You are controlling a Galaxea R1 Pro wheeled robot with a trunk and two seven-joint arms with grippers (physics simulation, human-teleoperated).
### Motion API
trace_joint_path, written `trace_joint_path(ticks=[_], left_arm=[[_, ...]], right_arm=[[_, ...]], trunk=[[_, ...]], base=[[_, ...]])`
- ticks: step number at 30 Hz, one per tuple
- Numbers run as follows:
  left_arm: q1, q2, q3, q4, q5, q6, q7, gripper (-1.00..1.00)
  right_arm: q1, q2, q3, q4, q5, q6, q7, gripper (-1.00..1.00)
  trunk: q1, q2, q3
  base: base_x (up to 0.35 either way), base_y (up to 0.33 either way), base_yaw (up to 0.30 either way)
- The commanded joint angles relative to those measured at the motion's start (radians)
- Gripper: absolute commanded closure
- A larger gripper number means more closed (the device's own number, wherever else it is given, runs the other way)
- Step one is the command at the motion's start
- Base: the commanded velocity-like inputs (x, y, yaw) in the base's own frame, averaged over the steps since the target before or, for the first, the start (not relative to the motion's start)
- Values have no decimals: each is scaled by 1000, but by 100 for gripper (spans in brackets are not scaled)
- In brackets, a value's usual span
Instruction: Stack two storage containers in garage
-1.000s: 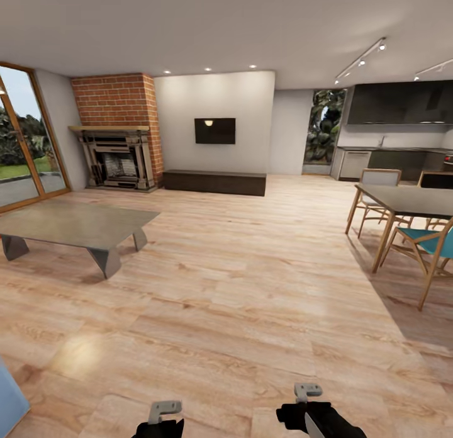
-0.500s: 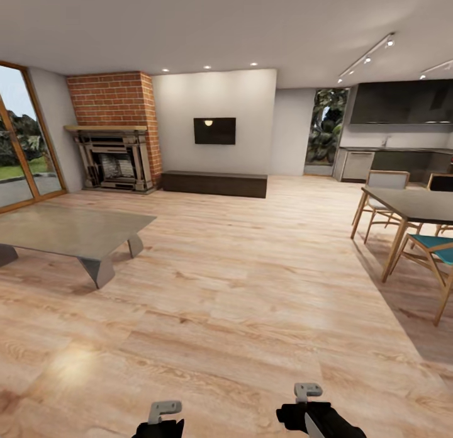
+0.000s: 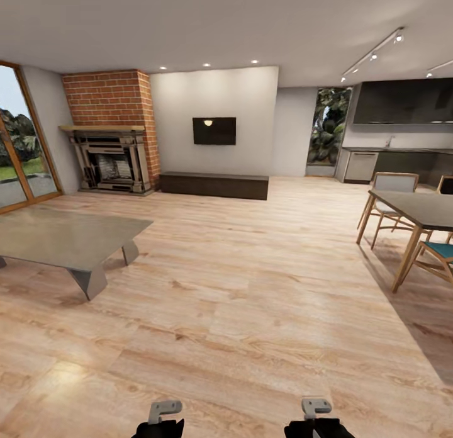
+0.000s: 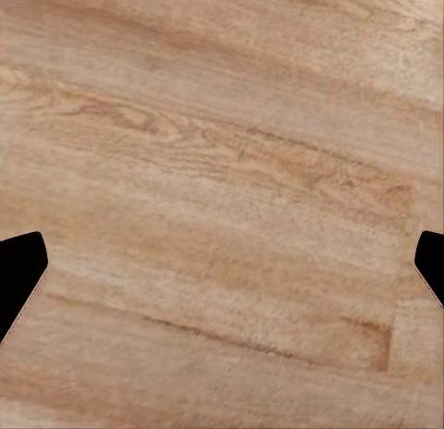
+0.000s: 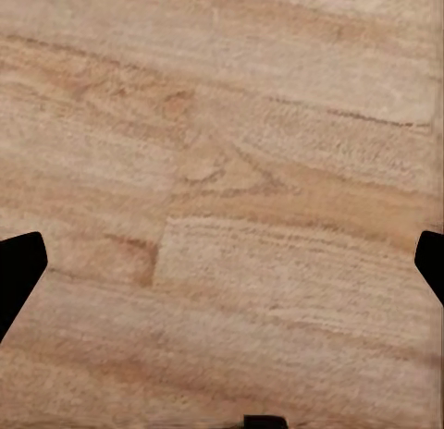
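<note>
I am in the living room, on its light wood-plank floor point(image 3: 239, 287). The two orange-red storage containers are out of view. At the bottom edge of the head view sit my left gripper point(image 3: 165, 416) and right gripper point(image 3: 316, 411), both low over the planks. In the left wrist view the left gripper point(image 4: 222, 272) is open, its dark fingertips point(image 4: 18, 272) far apart with bare floor between them. The right gripper point(image 5: 222, 272) is open in the same way, holding nothing.
A grey low table point(image 3: 63, 236) stands at the left, before a glass door point(image 3: 19, 155). Against the far wall are a brick fireplace point(image 3: 110, 129), a wall TV point(image 3: 214, 130) and a long dark cabinet point(image 3: 214, 185). A dining table point(image 3: 418, 208) with wooden chairs point(image 3: 393, 186) is at the right.
The whole head view has shifted as the camera moved: the low table slid left, the dining table right, and a blue corner at lower left left the picture. The right wrist sits lower.
</note>
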Motion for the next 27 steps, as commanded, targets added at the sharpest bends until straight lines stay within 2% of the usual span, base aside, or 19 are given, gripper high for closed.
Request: trace_joint_path(ticks=[1,5,8,14,18,22,27], left_arm=[[-1,0,-8,1,10,-4,0,-100],[5,0,-8,1,10,-4,0,-100],[7,0,-8,1,9,-4,0,-100],[8,1,-8,1,10,-4,0,-100],[8,2,-8,1,11,-4,0,-100],[8,1,-8,1,11,-4,0,-100],[8,1,-8,1,11,-4,0,-100]], right_arm=[[9,0,-4,-2,3,6,2,-100],[40,-3,-4,-2,4,-3,1,-100],[73,-2,-3,-2,3,-41,1,-100],[91,2,-2,-5,5,-72,3,-100],[95,-6,0,-3,10,-75,1,-100],[122,-39,2,-3,9,-77,0,-100],[130,-38,2,8,4,-79,1,-100]], trunk=[[1,0,-1],[1,0,-1],[1,0,-1],[1,0,-1],[1,0,-1],[1,0,-1],[1,0,-1]], base=[[343,0,0],[343,0,0],[343,0,0],[343,0,0],[343,0,0],[343,0,0],[343,0,0]])
